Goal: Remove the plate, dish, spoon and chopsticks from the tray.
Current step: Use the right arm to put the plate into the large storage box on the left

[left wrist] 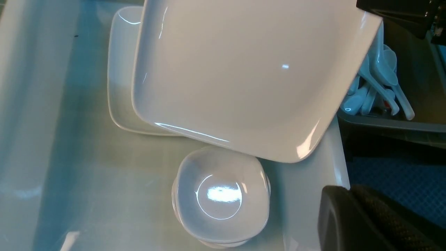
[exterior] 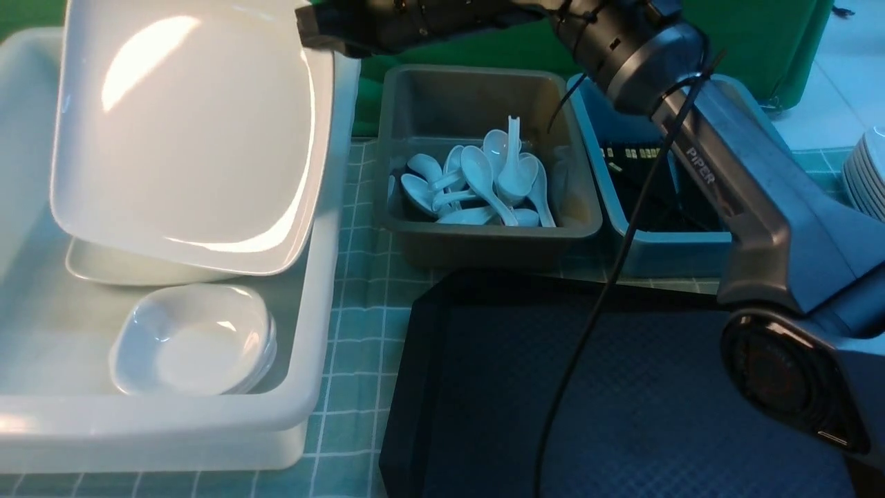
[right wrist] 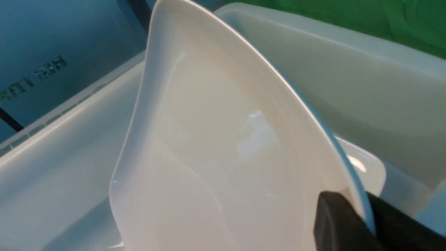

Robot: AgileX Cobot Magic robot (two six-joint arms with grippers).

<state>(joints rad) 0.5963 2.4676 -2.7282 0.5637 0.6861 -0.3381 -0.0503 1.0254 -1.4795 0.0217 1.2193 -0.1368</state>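
Note:
My right gripper (exterior: 314,28) is shut on the rim of the large white plate (exterior: 187,131), with one finger on each face of the rim in the right wrist view (right wrist: 355,205). The plate (right wrist: 216,146) hangs tilted over the white tub (exterior: 325,228), above a second plate and a stack of small dishes (exterior: 193,339). The black tray (exterior: 622,387) lies at the front right; nothing shows on its visible part. My left gripper (left wrist: 350,190) is shut and empty over the tub's rim near the tray (left wrist: 393,181). It is not in the front view.
A grey tub (exterior: 484,235) behind the tray holds several white spoons (exterior: 484,187). To its right a blue tub (exterior: 664,249) holds dark chopsticks (exterior: 632,152). My right arm (exterior: 733,180) crosses above both tubs. A stack of white plates (exterior: 871,173) sits at the far right.

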